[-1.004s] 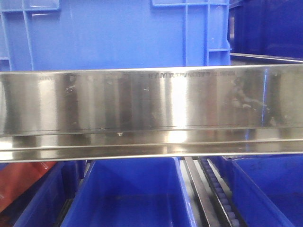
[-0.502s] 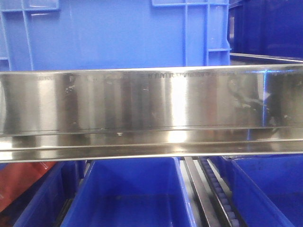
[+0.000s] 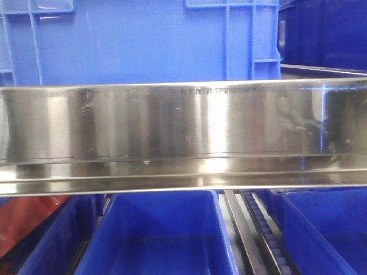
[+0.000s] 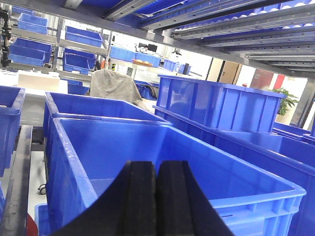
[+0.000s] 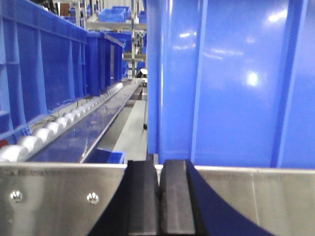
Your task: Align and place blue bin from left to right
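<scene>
Barely anything is seen shifted vs. 1 s ago; view nudged slightly. Left hand [image 4: 156, 196] & right hand [image 5: 159, 199]: black ribbed pads pressed together, nothing pinched. Brushed steel rail [image 3: 183, 137] is crossed in front; blue bin [image 3: 143, 40], smooth w/ vertical ribs, sits behind it. 3 darker bins [image 3: 160, 235] are counted below.

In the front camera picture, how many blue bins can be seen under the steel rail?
3. One open bin sits in the middle below the steel rail, one at the left, partly cut off, and one at the right. More may be hidden beyond the edges.
</scene>
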Motion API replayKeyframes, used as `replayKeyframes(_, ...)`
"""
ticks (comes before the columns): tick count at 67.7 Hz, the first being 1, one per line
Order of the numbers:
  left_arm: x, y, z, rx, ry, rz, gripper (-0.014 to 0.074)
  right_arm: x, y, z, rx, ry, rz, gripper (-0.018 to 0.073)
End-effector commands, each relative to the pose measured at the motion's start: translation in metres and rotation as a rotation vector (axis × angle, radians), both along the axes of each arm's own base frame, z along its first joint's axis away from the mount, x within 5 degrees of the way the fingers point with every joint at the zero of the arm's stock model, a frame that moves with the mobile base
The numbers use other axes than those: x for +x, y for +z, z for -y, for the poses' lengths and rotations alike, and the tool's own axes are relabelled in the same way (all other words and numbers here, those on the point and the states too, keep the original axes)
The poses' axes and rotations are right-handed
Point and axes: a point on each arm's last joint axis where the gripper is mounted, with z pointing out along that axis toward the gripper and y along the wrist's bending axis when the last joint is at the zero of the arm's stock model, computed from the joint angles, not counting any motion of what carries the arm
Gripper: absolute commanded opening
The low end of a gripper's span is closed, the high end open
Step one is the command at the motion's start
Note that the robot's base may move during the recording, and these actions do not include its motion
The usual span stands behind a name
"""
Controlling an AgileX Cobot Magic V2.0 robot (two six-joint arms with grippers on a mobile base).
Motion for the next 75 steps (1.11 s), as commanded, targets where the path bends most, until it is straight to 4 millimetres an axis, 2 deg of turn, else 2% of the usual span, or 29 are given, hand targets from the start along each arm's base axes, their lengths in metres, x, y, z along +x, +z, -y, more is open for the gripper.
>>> replayKeyframes(1,-0.0016,0.0034,0.0003,-0.003,-0.007,0.032,-0.0111,-0.0003,0.0010,0.0002,0.004,-0.002,0.012,-0.0085)
replayKeyframes(29,-0.0016,0.0034,0.0003,-0.003,-0.007,0.032,-0.0111,-0.0011,-0.0006,-0.0032,0.009,0.060,-0.007,-0.0085)
replayKeyframes(75,-0.0016,0.0034,0.0003,-0.003,-0.007,0.032,-0.0111,-0.0010,-0.0025,-0.0030,0.004,0.056,-0.027,-0.0085)
